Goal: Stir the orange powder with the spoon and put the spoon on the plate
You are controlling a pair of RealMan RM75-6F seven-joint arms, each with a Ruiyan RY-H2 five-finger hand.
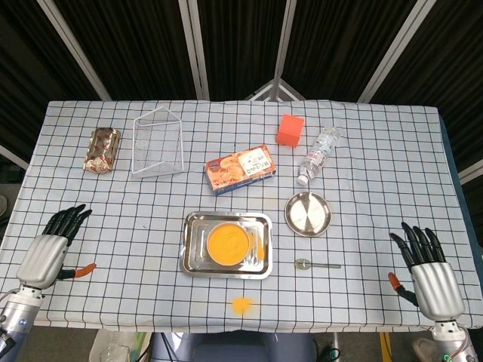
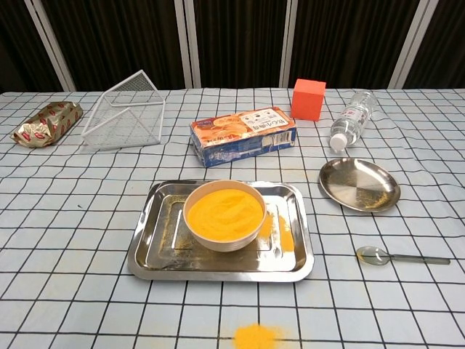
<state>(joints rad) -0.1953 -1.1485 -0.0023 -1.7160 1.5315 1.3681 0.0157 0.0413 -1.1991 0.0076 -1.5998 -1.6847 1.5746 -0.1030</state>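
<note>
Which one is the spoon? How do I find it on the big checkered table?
Start at the shiny metal tray holding the bowl of orange powder in the middle of the table. Look to its right, just below the round metal plate. The spoon lies flat on the cloth there, the only long thin silver thing, its rounded end pointing toward the tray.
</note>
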